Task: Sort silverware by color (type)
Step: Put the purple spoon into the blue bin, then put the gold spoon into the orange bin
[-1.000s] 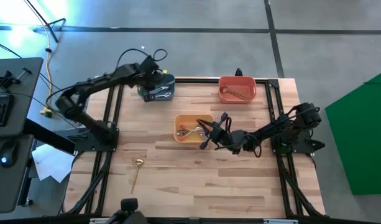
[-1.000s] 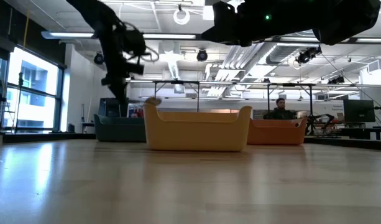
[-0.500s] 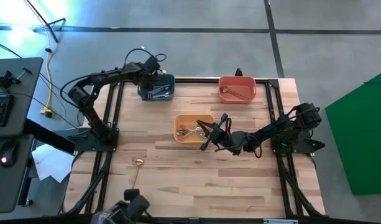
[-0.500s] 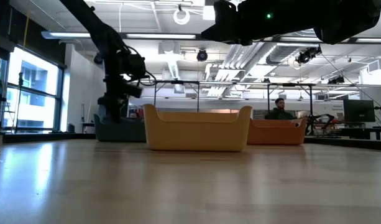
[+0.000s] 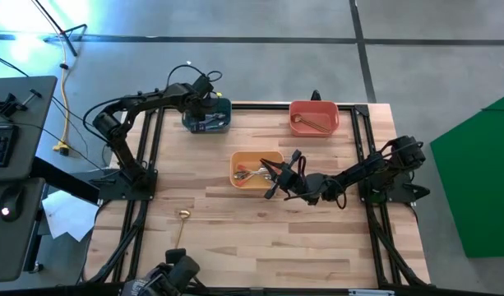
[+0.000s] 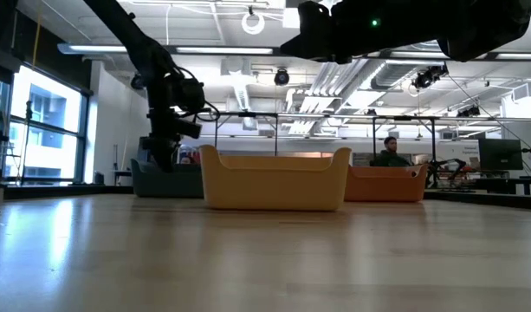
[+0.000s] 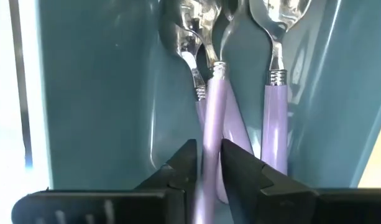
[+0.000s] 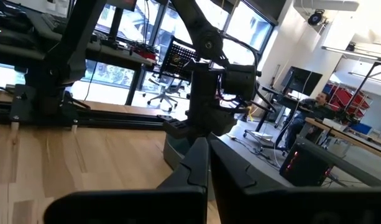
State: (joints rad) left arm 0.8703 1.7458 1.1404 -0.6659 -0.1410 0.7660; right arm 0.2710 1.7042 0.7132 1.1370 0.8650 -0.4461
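Reaching from the surface's nine o'clock edge toward eleven o'clock, the left arm is folded at the elbow and bends down over the teal bin (image 5: 207,119) at the far left corner. Its left hand (image 7: 206,163) points into that bin, and the wrist view shows the fingers (image 7: 181,168) slightly apart with the handle of a lavender-handled spoon (image 7: 214,118) running between them; whether the pads are pinching it or merely flanking it cannot be told. Three more lavender spoons (image 7: 276,106) lie beside it on the bin floor, silver heads toward the far wall, one partly under the first.

Stretched high from the three o'clock edge toward the centre, the right arm ends with its right hand (image 5: 276,177) above the three o'clock rim of the orange-yellow bin (image 5: 253,158). The fingers (image 8: 199,165) are pressed together and carry nothing.

Several pieces of silverware (image 5: 250,173) with shiny heads lie tangled inside the orange-yellow bin. The red bin (image 5: 314,108) at one o'clock holds gold-coloured cutlery (image 5: 307,122). One thin gold spoon (image 5: 181,228) lies alone on the bare wooden surface (image 5: 317,238) at about seven o'clock, well apart from every bin and both hands.

In the low view a person (image 6: 390,152) sits in the room beyond the surface.
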